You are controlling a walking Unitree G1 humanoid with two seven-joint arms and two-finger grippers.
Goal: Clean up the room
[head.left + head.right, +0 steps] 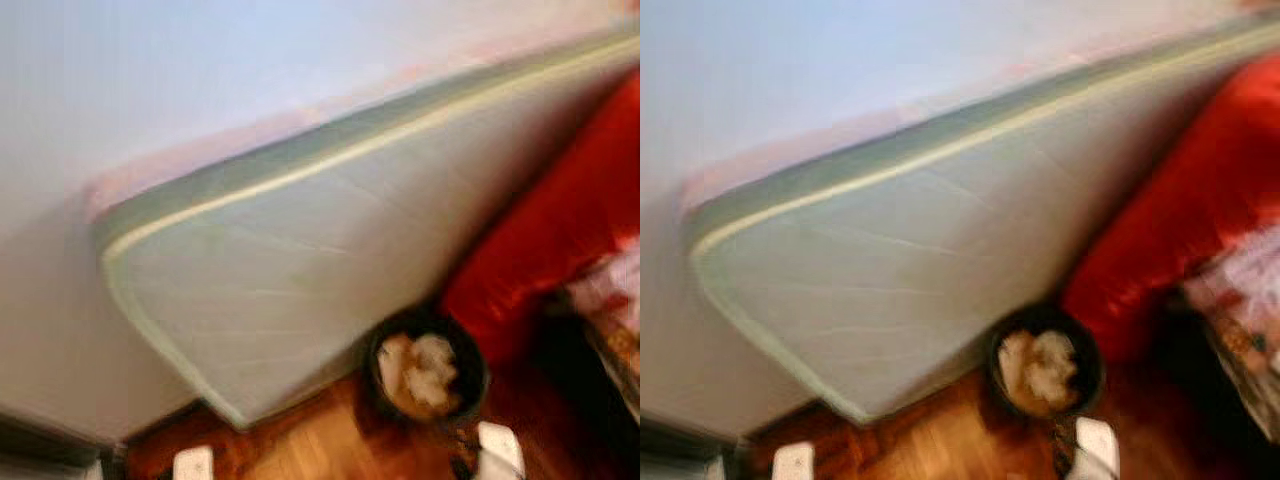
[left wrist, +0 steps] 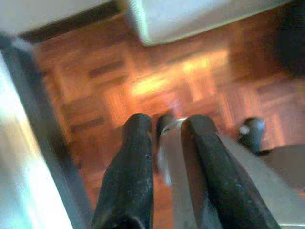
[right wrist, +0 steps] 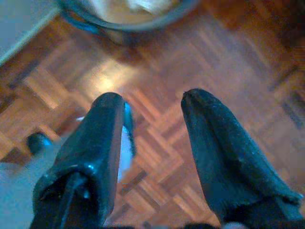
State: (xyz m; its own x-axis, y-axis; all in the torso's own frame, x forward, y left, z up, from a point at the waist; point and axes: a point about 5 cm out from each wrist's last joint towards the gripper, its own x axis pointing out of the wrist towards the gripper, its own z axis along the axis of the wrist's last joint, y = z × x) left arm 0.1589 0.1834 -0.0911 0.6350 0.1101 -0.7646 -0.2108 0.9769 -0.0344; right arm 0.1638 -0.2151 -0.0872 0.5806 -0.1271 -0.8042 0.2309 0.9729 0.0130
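**Mattress on edge against the wall, one full bin below it**

One pale grey-green mattress (image 1: 290,290) stands on its long edge, leaning against the white wall (image 1: 200,80). Its long axis climbs from the rounded lower corner near the floor on the robot's left up toward the upper right, with a cream piping line along the top edge. The head views are blurred and tilted.

One dark round bin (image 1: 427,375) sits on the floor just beside the mattress's lower edge, holding crumpled pale paper or cloth; its rim (image 3: 124,21) also appears in the right wrist view. One red cushioned piece (image 1: 560,230), perhaps a sofa, rises to the right of the bin. Past it, at the right edge, is patterned clutter too blurred to name.

The floor (image 2: 157,90) is reddish-brown parquet in small blocks, with a bright glare patch.

The left hand (image 2: 167,125) hangs over the parquet, fingers nearly together and holding nothing. The right hand (image 3: 150,102) hangs near the bin, fingers spread apart and empty
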